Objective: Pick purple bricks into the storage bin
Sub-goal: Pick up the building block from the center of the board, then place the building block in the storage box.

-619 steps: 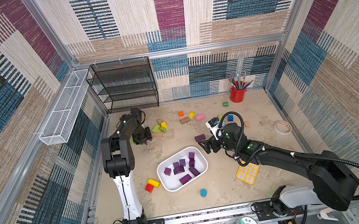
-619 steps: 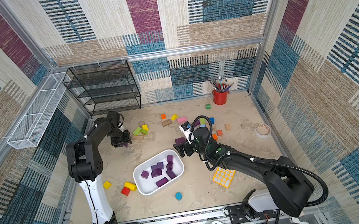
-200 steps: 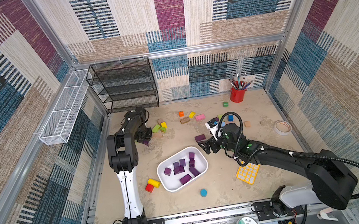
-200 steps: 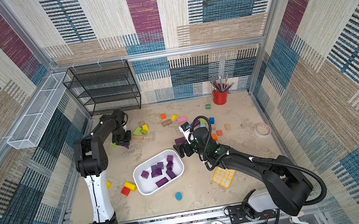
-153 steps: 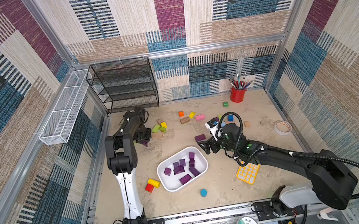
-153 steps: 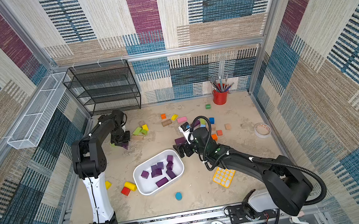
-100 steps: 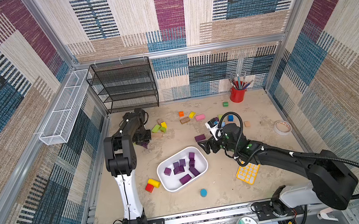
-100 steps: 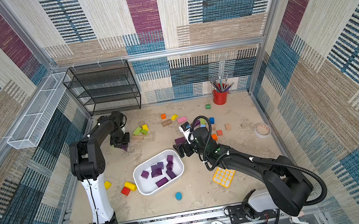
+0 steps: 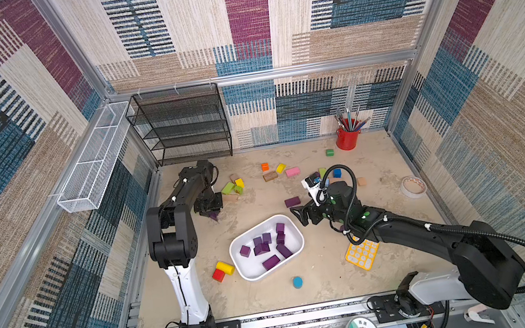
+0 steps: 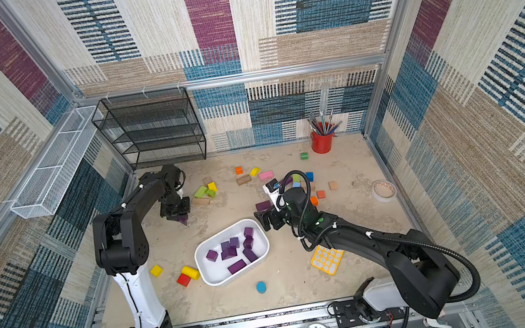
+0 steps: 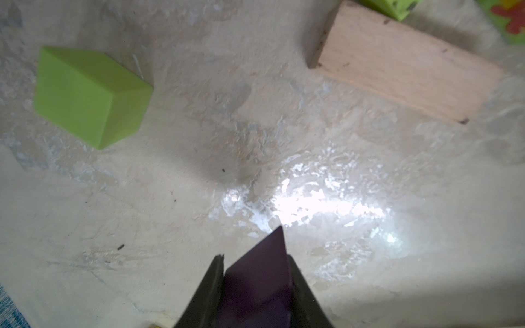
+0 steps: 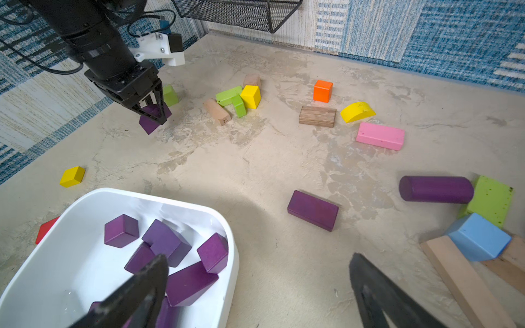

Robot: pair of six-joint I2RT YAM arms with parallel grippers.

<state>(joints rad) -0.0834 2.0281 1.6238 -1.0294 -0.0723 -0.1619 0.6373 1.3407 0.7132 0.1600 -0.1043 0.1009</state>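
Note:
My left gripper [image 9: 213, 214] [image 11: 255, 264] is shut on a dark purple brick [image 11: 261, 278] [image 12: 150, 121], held just above the table at the far left. The white storage bin [image 9: 246, 236] [image 10: 221, 282] [image 12: 170, 198] sits mid-table with several purple bricks [image 9: 270, 262] inside. My right gripper [image 9: 299, 217] [image 12: 258, 257] hangs open and empty beside the bin's far right corner. A loose purple bar [image 9: 292, 201] [image 12: 312, 210] lies on the table just beyond it. A purple cylinder [image 12: 436, 188] lies further right.
A pink block [image 9: 292, 171], blue cube [image 9: 337, 172], green, yellow, orange and wooden blocks lie scattered at the back. The black rack [image 9: 180, 127], wire basket [image 9: 92, 166], red pencil cup [image 9: 347, 138], tape roll [image 9: 413, 186] and yellow grid tray [image 9: 362, 253] ring the table.
My left gripper has drifted a little toward the near side with the purple brick, and its elbow has shifted. The right arm has stayed put.

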